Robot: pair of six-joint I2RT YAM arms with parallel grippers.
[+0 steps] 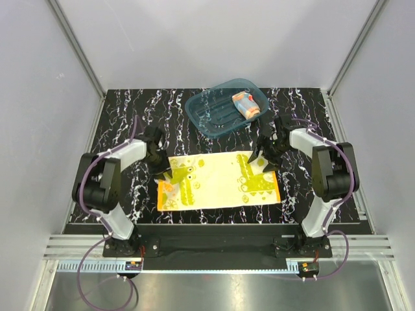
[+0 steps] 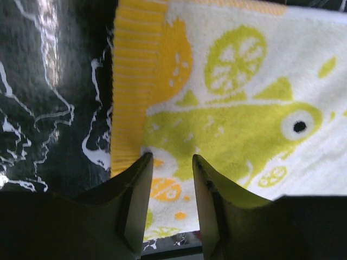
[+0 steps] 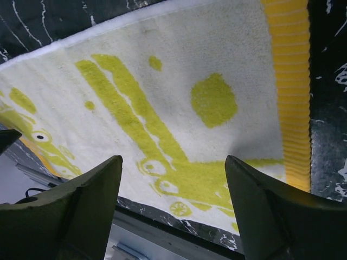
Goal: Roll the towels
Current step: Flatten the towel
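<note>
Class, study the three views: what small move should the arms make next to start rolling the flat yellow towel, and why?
Probably lower the right arm and pinch the towel's far corners. The yellow towel lies flat and unrolled. The left gripper and right gripper are at its two ends near those corners, the left already low and closing, the right hanging open, holding nothing.

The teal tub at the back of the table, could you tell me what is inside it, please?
One rolled towel, light blue and orange, lies near the right end of the tub. Anything beneath the roll is hidden.
</note>
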